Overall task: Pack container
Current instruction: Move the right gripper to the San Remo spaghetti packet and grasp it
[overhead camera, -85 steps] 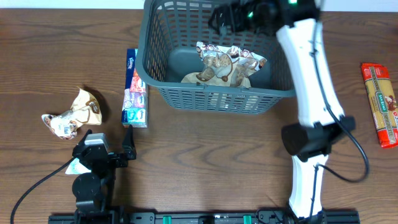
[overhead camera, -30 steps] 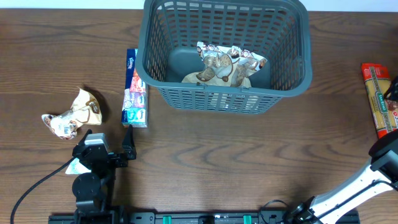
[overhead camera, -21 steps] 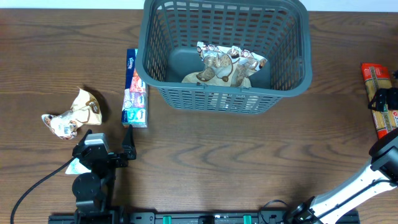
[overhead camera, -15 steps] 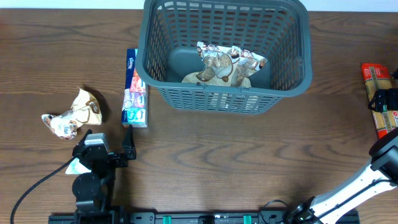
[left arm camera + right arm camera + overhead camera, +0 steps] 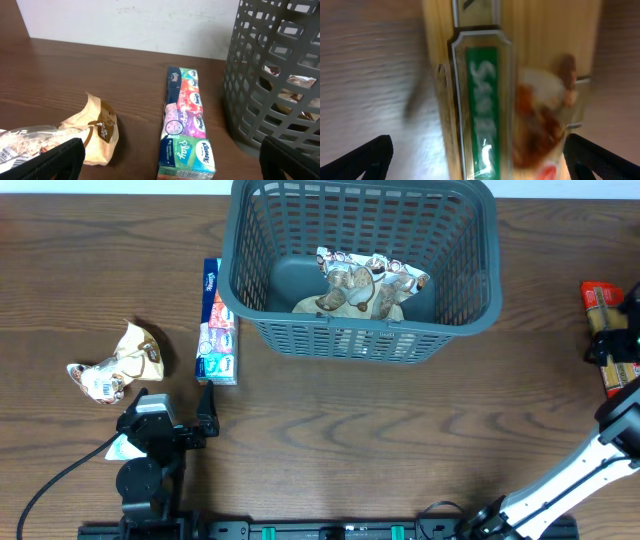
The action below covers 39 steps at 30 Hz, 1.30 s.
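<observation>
The dark grey lattice basket [image 5: 362, 260] stands at the back centre and holds a brown and white snack packet [image 5: 365, 283]. Its slotted wall also shows in the left wrist view [image 5: 280, 75]. My right gripper [image 5: 618, 340] is at the right edge of the table, open, low over a red and yellow pasta packet [image 5: 600, 295]. In the blurred right wrist view the packet [image 5: 510, 85] fills the frame between my dark fingertips [image 5: 366, 159], and the right gripper [image 5: 485, 160] straddles it. My left gripper [image 5: 165, 420] rests at the front left, open and empty.
A multicoloured tissue pack [image 5: 216, 322] lies against the basket's left side, also in the left wrist view [image 5: 186, 125]. A crumpled snack packet lies further left, seen in the left wrist view too [image 5: 95, 131]. A black cable runs from the left arm.
The right arm swung from over the basket to the right edge. Its gripper came down over the pasta packet and shifted toward the front. The left arm has not moved.
</observation>
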Motion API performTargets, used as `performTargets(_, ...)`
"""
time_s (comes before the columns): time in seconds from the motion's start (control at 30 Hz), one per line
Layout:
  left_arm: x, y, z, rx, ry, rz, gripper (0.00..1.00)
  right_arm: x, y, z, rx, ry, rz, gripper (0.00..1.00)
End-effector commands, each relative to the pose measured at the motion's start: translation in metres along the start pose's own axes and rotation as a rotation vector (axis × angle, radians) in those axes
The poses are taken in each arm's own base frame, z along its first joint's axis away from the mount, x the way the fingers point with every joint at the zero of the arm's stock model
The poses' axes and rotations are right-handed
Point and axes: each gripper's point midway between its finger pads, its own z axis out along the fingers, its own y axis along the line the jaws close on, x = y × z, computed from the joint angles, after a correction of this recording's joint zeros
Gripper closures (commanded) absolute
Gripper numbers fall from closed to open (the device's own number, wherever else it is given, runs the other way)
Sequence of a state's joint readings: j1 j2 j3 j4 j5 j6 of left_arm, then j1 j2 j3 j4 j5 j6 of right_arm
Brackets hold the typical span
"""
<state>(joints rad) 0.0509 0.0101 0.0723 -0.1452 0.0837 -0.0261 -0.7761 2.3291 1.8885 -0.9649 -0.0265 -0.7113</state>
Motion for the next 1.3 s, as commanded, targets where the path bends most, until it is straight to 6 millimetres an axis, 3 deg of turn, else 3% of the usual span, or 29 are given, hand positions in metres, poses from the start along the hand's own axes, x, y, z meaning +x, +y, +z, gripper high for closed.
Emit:
performTargets(0.0, 0.014, 0.000, 0.003, 0.006, 0.028, -0.003, 0.02, 0.005, 0.001, 0.021, -0.027, 0.011, 0.036, 0.01)
performTargets(0.33, 0.014, 0.000, 0.003, 0.006, 0.028, -0.003, 0.01, 0.009, -0.012, 0.024, 0.028, 0.030, 0.052, 0.01)
performTargets(0.87, 0.014, 0.000, 0.003, 0.006, 0.028, -0.003, 0.01, 0.027, -0.012, 0.045, -0.008, 0.076, 0.077, 0.01)
performTargets(1.13, 0.014, 0.000, 0.003, 0.006, 0.028, -0.003, 0.01, 0.030, -0.016, 0.045, -0.007, 0.077, 0.100, 0.01)
performTargets(1.23, 0.014, 0.000, 0.003, 0.006, 0.028, -0.003, 0.02, 0.033, -0.017, 0.045, -0.011, 0.078, 0.117, 0.23)
performTargets(1.27, 0.014, 0.000, 0.003, 0.006, 0.028, -0.003, 0.01, 0.033, -0.018, 0.045, -0.009, 0.077, 0.127, 0.62)
